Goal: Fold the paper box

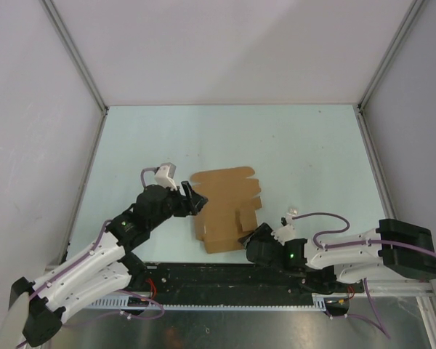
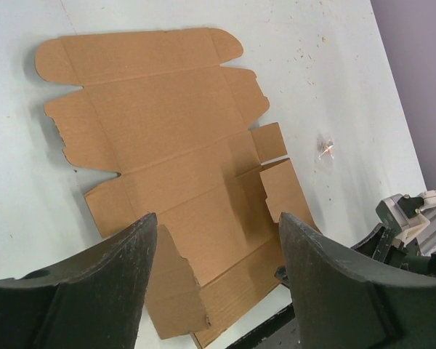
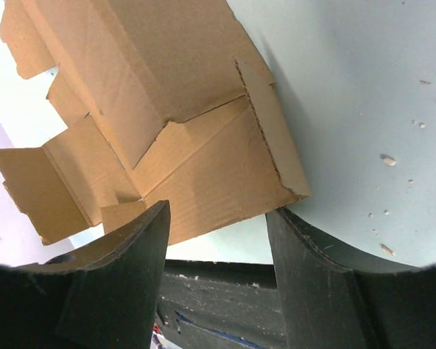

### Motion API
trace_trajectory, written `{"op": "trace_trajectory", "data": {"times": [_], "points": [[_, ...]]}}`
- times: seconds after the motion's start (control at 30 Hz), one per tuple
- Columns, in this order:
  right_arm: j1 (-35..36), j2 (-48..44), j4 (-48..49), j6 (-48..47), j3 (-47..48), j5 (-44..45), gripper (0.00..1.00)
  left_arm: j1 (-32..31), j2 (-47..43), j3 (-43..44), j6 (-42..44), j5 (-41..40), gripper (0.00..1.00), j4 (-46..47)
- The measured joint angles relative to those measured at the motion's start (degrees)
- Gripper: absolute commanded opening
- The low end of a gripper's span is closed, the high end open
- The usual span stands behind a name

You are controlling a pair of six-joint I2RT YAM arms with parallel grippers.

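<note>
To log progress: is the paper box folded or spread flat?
Mostly spread: the paper box lies as a flat sheet; only some near flaps are lifted.

Matt brown corrugated cardboard paper box [image 1: 224, 209] on smooth table [image 1: 312, 153].

Seen from overhead, the right tool [image 1: 245, 238] covers the lower right corner of the paper box [image 1: 221, 211], and the left tool [image 1: 197, 199] overlaps its left edge; whether either one touches the cardboard cannot be told there. In the left wrist view, the sheet's lowest flaps show between the dark fingers at the bottom of the frame. In the right wrist view, the top and left edges cut the sheet off. A tiny pale scrap [image 2: 325, 147] on the surface [image 2: 349, 73], right of centre, is too small to identify.
</note>
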Motion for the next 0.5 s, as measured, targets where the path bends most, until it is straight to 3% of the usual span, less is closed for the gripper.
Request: {"op": "trace_trajectory", "data": {"times": [0.27, 0.5], "points": [[-0.33, -0.66, 2.91, 1.11, -2.25, 2.25, 0.56, 0.04, -0.02, 0.00, 0.39, 0.28, 0.73, -0.11], [-5.99, -10.49, -2.64, -0.09, -7.28, 6.71, 0.55, 0.04, -0.48, -0.17, 0.37, 0.31, 0.73, -0.13]]}}
